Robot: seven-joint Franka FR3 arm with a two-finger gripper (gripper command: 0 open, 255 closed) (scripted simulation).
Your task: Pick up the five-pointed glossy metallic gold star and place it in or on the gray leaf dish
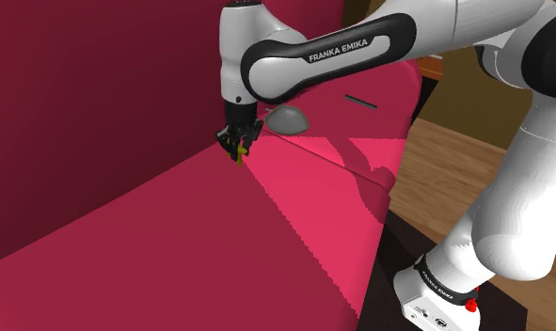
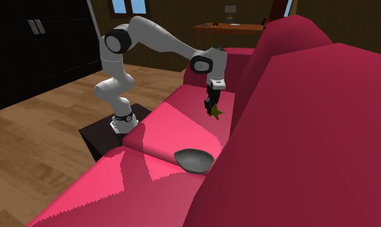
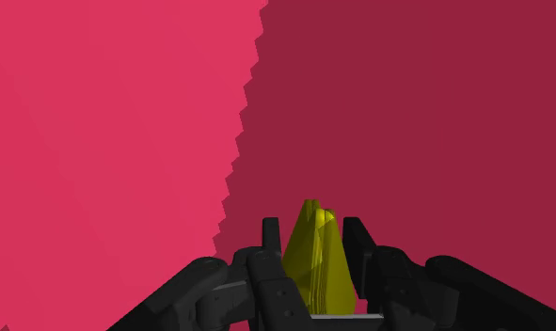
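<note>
While the all-black two-finger gripper (image 1: 236, 143) clasps the glossy yellow-gold five-pointed star (image 3: 315, 263) between its fingers, it hangs low over the crimson sofa seat (image 1: 172, 244), close to the darker backrest (image 1: 78, 94). The pick looks done, so the carry is the step in hand. The gray leaf-shaped dish (image 2: 194, 159) sits on the same seat, well apart from the gripper. The next move calls for travelling along the seat until the star is over the dish, then lowering and letting go.
</note>
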